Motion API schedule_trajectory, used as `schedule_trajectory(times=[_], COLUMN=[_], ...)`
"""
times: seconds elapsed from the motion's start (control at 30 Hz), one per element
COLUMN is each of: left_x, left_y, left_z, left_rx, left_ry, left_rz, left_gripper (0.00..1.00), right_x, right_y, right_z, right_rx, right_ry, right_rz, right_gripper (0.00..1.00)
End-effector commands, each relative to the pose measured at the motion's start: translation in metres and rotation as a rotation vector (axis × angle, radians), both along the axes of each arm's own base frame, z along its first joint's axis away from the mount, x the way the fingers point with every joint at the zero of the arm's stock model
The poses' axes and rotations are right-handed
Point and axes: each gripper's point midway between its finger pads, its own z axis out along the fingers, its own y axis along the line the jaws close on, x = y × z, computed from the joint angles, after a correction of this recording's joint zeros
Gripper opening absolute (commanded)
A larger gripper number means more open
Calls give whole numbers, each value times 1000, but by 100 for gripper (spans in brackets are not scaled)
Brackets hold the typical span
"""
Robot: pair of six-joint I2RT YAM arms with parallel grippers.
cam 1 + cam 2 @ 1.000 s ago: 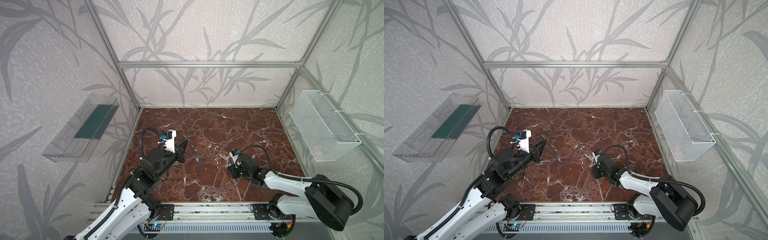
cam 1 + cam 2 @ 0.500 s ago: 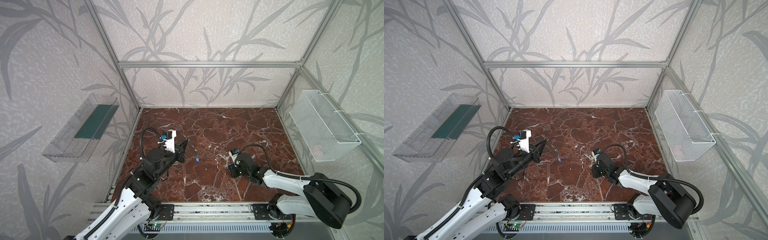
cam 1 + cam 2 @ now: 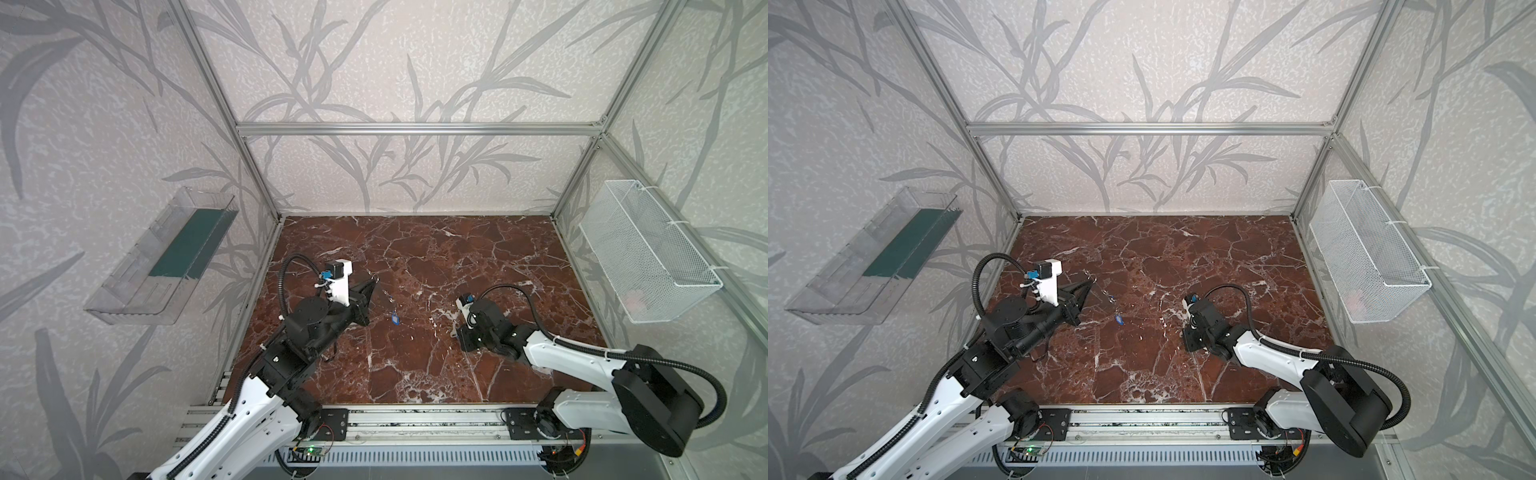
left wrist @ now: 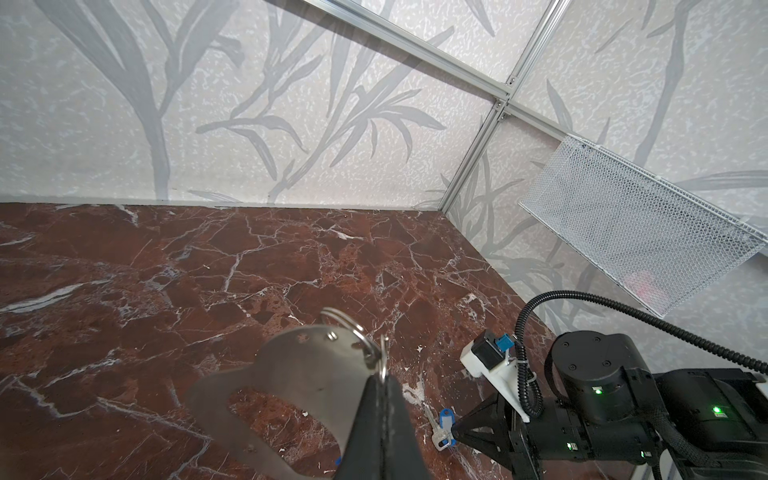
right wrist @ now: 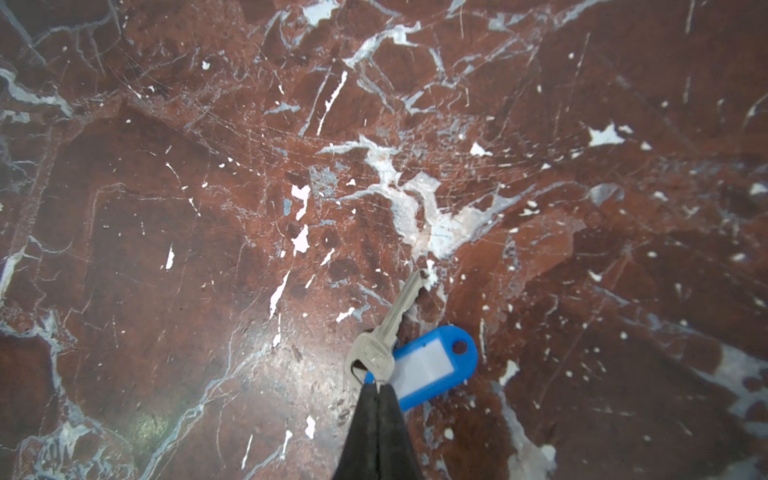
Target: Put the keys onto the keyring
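Toward the front right of the marble table [image 3: 415, 374], the right hand [image 5: 376, 388] is pinched tight on the ring of a silver key [image 5: 392, 324]. The key lies flat on the table with its blue tag [image 5: 432, 365]. Farther back on the left, the left hand [image 4: 380, 384] clamps the grey keyring [image 4: 299, 365] by its edge, raised off the table, with split rings [image 4: 353, 330] through its holes.

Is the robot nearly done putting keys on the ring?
Not yet. The left gripper holds the keyring, with one blue tag seemingly hanging from it. The right gripper pinches another key lying on the table; lifting and threading it on is left.
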Motion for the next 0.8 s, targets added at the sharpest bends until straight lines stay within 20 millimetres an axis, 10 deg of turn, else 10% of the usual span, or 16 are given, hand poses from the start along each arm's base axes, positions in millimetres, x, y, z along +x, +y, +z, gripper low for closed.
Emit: schedule_trajectory(times=[0.0, 0.77], left_x=[-3, -4], left_y=[0, 2], left_z=[13, 14], left_rx=[-35, -40], left_ry=[-40, -47], left_rz=[-7, -6], left_gripper=[0, 0], right_x=[-5, -21], right_y=[-5, -9], right_z=[-1, -20], right_rx=[-79, -338], right_ry=[87, 380], right_rz=[-12, 131], right_gripper=[0, 0])
